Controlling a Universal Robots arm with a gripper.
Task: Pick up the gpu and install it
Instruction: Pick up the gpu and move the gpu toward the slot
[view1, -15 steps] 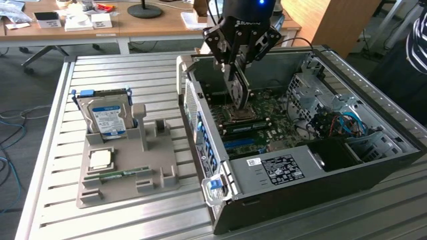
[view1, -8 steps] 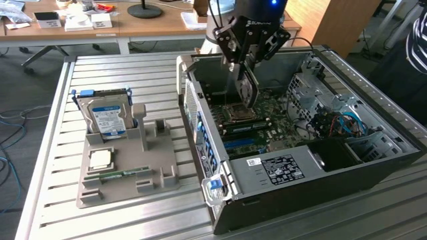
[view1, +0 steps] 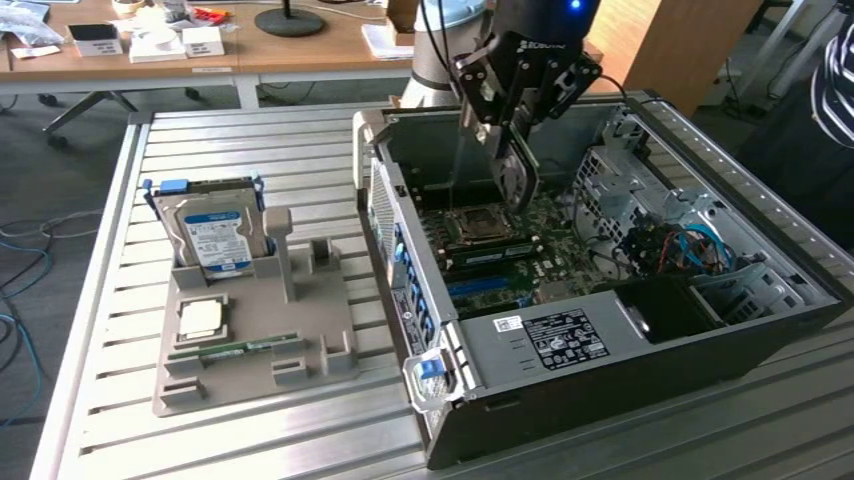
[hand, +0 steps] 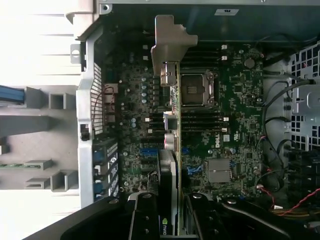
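Gripper nearest the wrist camera: two black fingers pressed against the gpu from either side, pinching it. Card seen edge-on, its thin green board edge running away from the fingers. Pale metal bracket at the far end of the card.

Beneath the card, the motherboard, dark green and crowded with parts. Processor socket sits just beside the card's line. Black and red cables loop along one side of the board.

From the exterior view: arm reaches down into the computer case, which lies on its side with the panel off, interior facing up. The gpu hangs upright under the gripper, inside the case opening and over the board. Cannot tell whether its lower edge touches anything. Blue cables bunch in the case toward the exterior view's right.

Case rests on a slatted metal desk. On the exterior view's left of it, a grey tray, well apart from the gripper. Hard drive with a blue label stands upright at the tray's far end. Square processor chip lies flat in a recess. Narrow green RAM stick lies just beside the chip.
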